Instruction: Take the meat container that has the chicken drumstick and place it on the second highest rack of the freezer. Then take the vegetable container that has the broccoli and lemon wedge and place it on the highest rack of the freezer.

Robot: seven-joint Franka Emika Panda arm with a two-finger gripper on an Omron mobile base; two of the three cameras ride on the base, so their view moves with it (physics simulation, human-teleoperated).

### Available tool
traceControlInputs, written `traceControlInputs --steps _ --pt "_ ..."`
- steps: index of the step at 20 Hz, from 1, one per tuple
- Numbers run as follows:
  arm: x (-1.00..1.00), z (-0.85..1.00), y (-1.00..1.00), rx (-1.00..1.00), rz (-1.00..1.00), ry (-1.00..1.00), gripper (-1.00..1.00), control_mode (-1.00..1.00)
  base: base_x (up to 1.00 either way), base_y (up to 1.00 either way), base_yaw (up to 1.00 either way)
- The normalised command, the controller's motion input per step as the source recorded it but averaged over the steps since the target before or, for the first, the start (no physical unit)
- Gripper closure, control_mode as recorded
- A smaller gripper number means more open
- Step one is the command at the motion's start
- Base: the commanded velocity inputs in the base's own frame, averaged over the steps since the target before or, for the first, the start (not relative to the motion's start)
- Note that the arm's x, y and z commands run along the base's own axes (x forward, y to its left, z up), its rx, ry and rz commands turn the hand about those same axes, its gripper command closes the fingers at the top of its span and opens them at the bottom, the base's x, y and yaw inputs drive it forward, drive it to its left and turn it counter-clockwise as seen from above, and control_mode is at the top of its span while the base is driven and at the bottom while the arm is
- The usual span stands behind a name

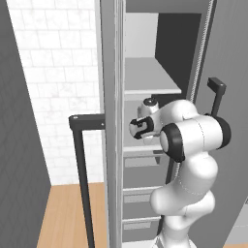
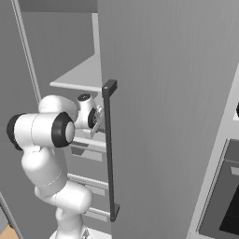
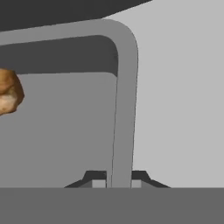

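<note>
A: From the left base camera, the freezer (image 1: 160, 72) stands open, several light shelves inside, the highest rack (image 1: 150, 77) bare.

B: Right base: door bar (image 2: 110, 149) upright, arm reaching in beside it.

A: Hand camera: gripper (image 3: 119, 180) clamped on the container (image 3: 124, 100) rim, which runs lengthwise away; one chicken drumstick (image 3: 8, 92) at its left edge.

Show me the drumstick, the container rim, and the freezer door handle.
drumstick (image 3: 8, 92), hand view, its brown rounded end at the left edge.
container rim (image 3: 124, 109), hand view, the grey upright stretch above the fingertips.
door handle (image 2: 108, 149), right base view, the middle of the dark vertical bar.
</note>
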Motion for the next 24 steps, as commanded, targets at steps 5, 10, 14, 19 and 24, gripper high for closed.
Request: traceControlInputs --steps 5,10,14,19,24 --pt "0.09 -0.04 0.0 0.0 0.0 -0.01 1.0 -1.0 0.0 0.0 0.0" --pt "0.0 0.0 0.0 0.0 0.0 0.0 1.0 -1.0 0.0 0.0 0.0" --pt "0.0 0.0 0.0 0.0 0.0 0.0 1.0 -1.0 0.0 0.0 0.0" --pt "0.0 0.0 0.0 0.0 0.0 0.0 -1.0 -1.0 0.0 0.0 0.0" --pt "0.0 0.0 0.0 0.0 0.0 0.0 -1.0 -1.0 0.0 0.0 0.0"
